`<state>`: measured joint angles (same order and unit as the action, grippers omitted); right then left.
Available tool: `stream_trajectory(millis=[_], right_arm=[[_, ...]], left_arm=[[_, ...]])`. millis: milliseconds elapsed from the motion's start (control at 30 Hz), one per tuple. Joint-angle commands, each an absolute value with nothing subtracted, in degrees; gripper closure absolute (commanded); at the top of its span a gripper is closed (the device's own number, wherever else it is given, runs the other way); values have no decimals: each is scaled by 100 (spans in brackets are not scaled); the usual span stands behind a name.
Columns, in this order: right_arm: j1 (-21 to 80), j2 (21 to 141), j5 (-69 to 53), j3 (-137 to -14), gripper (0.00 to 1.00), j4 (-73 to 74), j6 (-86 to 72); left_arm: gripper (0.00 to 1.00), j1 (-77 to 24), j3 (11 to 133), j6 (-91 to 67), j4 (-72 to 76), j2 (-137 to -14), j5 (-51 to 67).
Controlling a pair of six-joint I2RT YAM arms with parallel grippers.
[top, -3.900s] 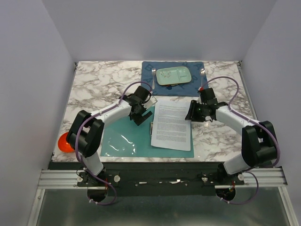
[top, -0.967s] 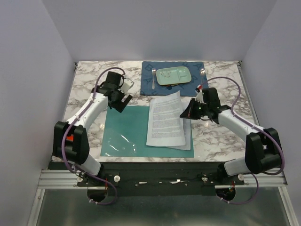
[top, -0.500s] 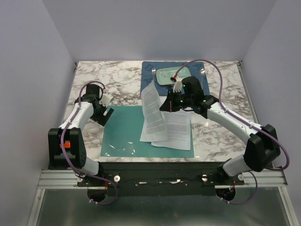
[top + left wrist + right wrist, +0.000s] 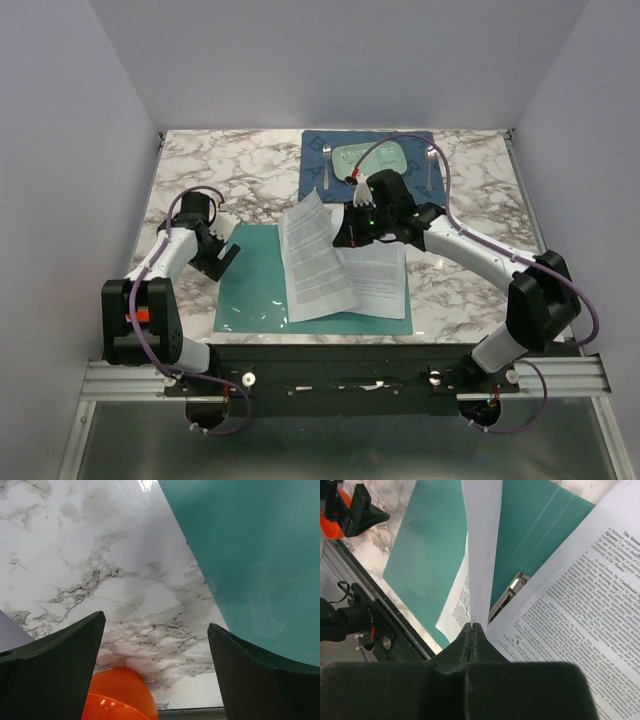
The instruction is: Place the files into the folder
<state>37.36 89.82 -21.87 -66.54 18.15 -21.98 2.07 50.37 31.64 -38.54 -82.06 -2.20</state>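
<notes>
The teal folder [image 4: 250, 290] lies open on the marble table, its left leaf bare. One of the files [image 4: 378, 282] lies flat on the right leaf. My right gripper [image 4: 342, 236] is shut on the edge of another sheet [image 4: 315, 262], holding it tilted up over the centre crease. In the right wrist view the pinched sheet [image 4: 482, 540] runs edge-on from the shut gripper [image 4: 476, 626], above the flat sheet [image 4: 580, 595] and the folder's metal clip [image 4: 512, 587]. My left gripper [image 4: 225, 255] stands open at the folder's left edge, nothing between its fingers [image 4: 50, 655].
A dark blue placemat [image 4: 315, 180] at the back holds a pale green plate [image 4: 370, 160] and a fork [image 4: 327, 165] on each side. An orange object [image 4: 117, 695] sits near the table's front left edge, just below the left gripper.
The right gripper has swung the held sheet up and leftward, from the right leaf to over the crease. The left arm has moved leftward to the folder's left edge.
</notes>
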Motion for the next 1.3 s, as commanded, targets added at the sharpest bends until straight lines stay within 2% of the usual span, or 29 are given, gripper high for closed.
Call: stream_trajectory(millis=[0, 500, 867, 1267], right_arm=[[3858, 9263, -2030, -6969, 99, 1863, -2100], [3946, 9940, -1697, -7146, 100, 1276, -2574], [4025, 9976, -879, -6777, 99, 536, -3603], [4561, 10441, -967, -6917, 100, 334, -3718]], left_arm=[[1, 308, 4905, 3436, -3674, -8033, -456], [1, 483, 4246, 3893, -3305, -7814, -914], [1, 492, 3964, 3885, -3436, -7567, -589], [1, 483, 4025, 3753, -3481, -7681, -316]])
